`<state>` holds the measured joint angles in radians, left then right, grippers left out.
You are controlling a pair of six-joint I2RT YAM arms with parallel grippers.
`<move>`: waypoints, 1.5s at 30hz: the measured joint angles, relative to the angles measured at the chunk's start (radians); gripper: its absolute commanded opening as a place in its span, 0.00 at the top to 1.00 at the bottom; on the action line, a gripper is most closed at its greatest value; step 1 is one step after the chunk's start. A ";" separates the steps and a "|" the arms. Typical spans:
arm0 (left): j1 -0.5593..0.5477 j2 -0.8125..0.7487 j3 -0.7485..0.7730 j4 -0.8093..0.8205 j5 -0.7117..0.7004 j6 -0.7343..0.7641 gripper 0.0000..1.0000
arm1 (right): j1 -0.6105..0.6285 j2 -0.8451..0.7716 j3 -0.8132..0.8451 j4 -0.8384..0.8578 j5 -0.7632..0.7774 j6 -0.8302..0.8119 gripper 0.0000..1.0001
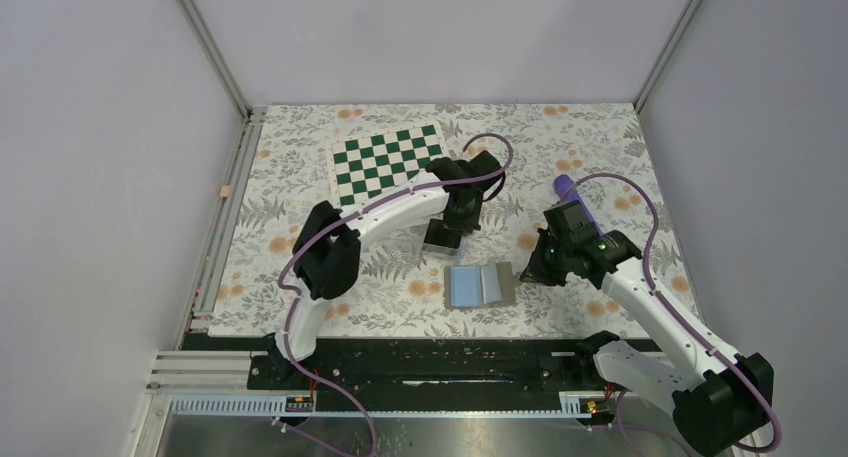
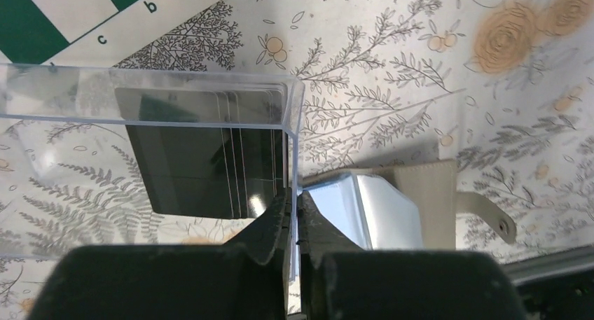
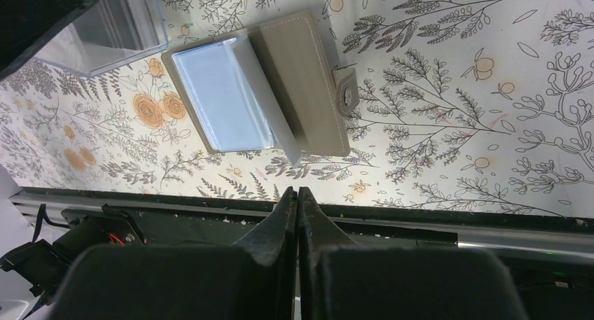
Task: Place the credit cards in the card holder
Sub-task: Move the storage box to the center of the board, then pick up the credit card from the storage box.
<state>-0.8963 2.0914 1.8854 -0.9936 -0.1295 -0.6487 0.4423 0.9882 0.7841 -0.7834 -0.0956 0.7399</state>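
The clear acrylic card holder stands on the floral cloth, just right of centre. Several black credit cards lie stacked inside it, seen through its walls. My left gripper is shut on the holder's right-hand wall, one finger inside and one outside; from above it hangs over the holder. My right gripper is shut with nothing between its fingers, above the cloth and right of the wallet. A corner of the holder shows at the top left of the right wrist view.
A taupe wallet lies open near the holder, its light-blue inside up and its strap out to the side. A green-and-white chessboard lies at the back. A black rail runs along the near edge.
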 measured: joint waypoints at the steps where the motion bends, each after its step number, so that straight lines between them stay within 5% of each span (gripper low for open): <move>1: 0.000 0.016 0.005 0.000 -0.006 -0.010 1.00 | 0.000 0.000 0.000 0.000 0.000 -0.003 1.00; 3: 0.000 0.039 0.011 0.000 -0.010 -0.025 0.98 | -0.002 0.000 0.000 0.000 0.000 -0.005 1.00; 9: 0.000 0.080 0.029 0.029 -0.005 -0.054 0.67 | -0.004 0.000 -0.003 -0.001 0.000 -0.015 1.00; 12: 0.000 0.080 0.031 0.059 0.023 -0.057 0.63 | -0.004 0.000 -0.003 -0.001 0.000 -0.021 0.92; 20: 0.023 -0.071 -0.163 0.255 0.183 -0.044 0.61 | -0.005 0.043 0.003 0.000 -0.004 -0.052 0.84; 28: 0.206 -0.350 -0.372 0.341 0.277 0.032 0.60 | -0.007 0.221 0.129 0.045 -0.088 -0.071 0.69; 45: 0.269 -0.122 -0.417 0.301 0.281 0.163 0.59 | -0.002 0.680 0.409 0.148 -0.221 -0.070 0.55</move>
<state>-0.6273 1.9690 1.4681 -0.6930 0.1513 -0.4858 0.4408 1.6680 1.1931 -0.6353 -0.3164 0.6697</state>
